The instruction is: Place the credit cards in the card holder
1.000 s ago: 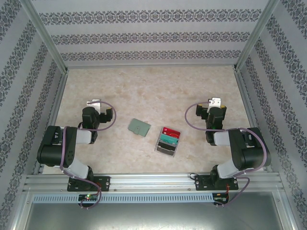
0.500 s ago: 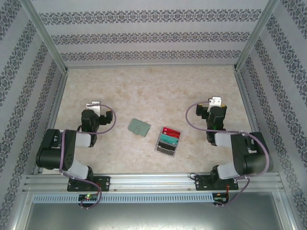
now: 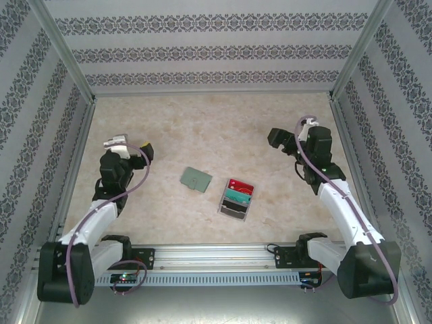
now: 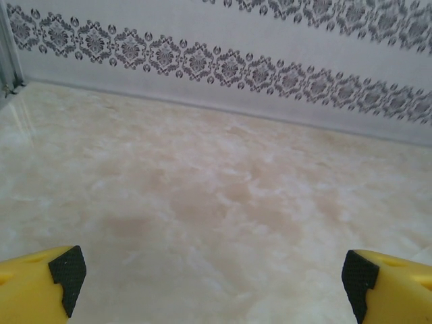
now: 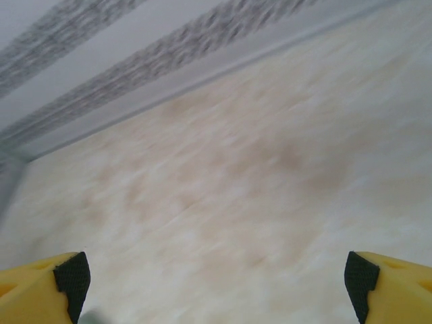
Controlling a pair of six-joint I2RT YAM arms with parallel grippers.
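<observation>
Card holder: a flat grey-green sleeve with a small darker mark, lying slightly askew on the marble-patterned worktop, near the middle.

Credit cards: we count four, stacked stepwise in a clear box. Red is farthest, then teal, then black, and dark grey is nearest. The box sits just right of the holder, not touching it.

Left hand: well to the left of the holder, fingers spread wide with nothing between them. Its own camera shows yellow fingertips with black pads over bare worktop.

Right hand: right of the box and farther back, fingers likewise spread and empty. Its own camera view is blurred.

Surround: patterned walls.
</observation>
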